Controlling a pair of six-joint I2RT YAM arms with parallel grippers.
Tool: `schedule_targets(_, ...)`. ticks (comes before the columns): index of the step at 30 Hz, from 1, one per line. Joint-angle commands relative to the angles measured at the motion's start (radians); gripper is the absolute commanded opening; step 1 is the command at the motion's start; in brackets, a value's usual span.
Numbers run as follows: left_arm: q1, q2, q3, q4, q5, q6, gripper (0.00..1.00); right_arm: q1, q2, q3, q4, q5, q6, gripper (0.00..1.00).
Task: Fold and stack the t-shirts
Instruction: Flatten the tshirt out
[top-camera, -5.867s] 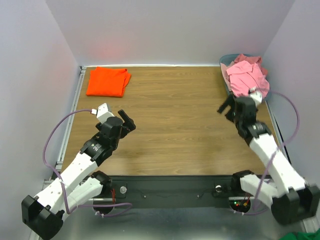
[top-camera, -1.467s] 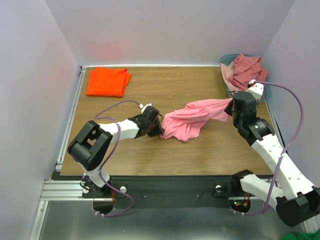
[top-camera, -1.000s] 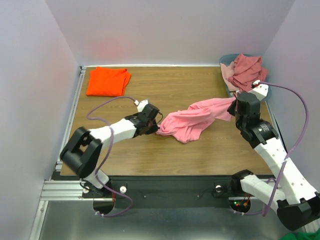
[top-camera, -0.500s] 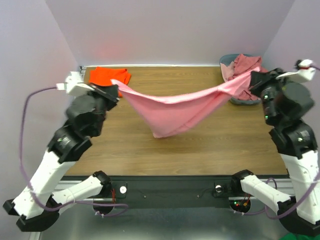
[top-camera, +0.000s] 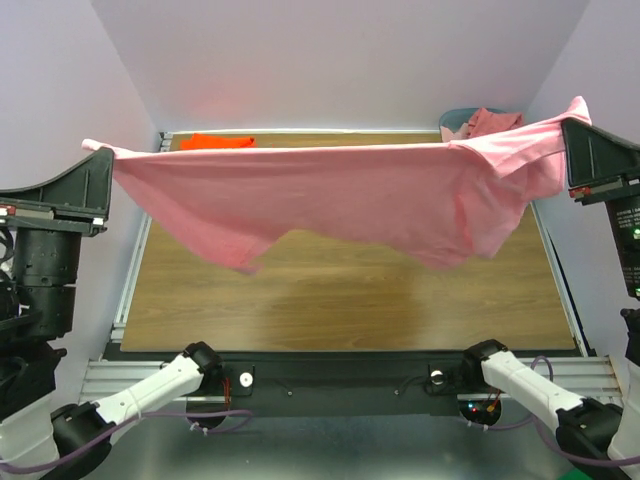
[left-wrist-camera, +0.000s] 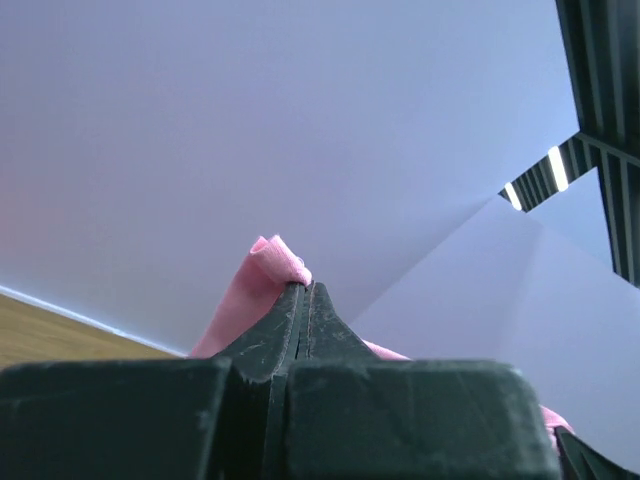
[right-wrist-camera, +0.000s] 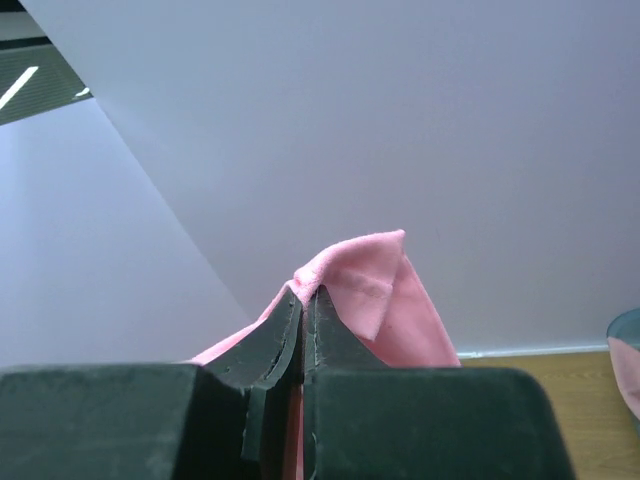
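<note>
A light pink t-shirt (top-camera: 340, 200) hangs stretched wide in the air across the whole table. My left gripper (top-camera: 100, 152) is shut on its left corner, and my right gripper (top-camera: 568, 122) is shut on its right corner. In the left wrist view the jaws are pressed together on a pink fold (left-wrist-camera: 268, 262) at the left gripper (left-wrist-camera: 305, 288). The right wrist view shows the right gripper (right-wrist-camera: 306, 293) pinching a pink hem (right-wrist-camera: 370, 270). Behind the cloth a folded orange-red t-shirt (top-camera: 215, 142) peeks out at the far left. Dusty rose t-shirts (top-camera: 492, 120) lie in the tub.
The grey-blue tub (top-camera: 455, 118) stands at the table's far right corner, mostly hidden by the raised shirt. The wooden tabletop (top-camera: 340, 295) shows below the hanging cloth. Pale walls close in on three sides.
Both arms have risen and spread farther apart, so the pink shirt went from a sagging drape to a wide taut sheet. It now hides most of the orange-red shirt and the tub.
</note>
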Motion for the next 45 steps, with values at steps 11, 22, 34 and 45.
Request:
schedule_targets(11, 0.010, 0.284, -0.064, 0.099, -0.329, 0.122, 0.00, -0.004, 0.261, -0.041, -0.006, 0.285, -0.075, 0.01)
schedule_targets(22, 0.429, 0.816, 0.426, 0.071, 0.105, 0.199, 0.00, -0.056, 0.914, 0.578, 0.046, 0.322, -0.196, 0.01)
schedule_targets(34, 0.446, 0.694, 0.176, 0.176, 0.134, 0.232, 0.00, -0.067, 0.663, 0.259, 0.247, 0.242, -0.199, 0.01)
schedule_targets(45, 0.444, 0.344, -0.839, 0.375, 0.247, -0.066, 0.00, -0.069, 0.109, -0.869, 0.249, 0.166, 0.086, 0.00)
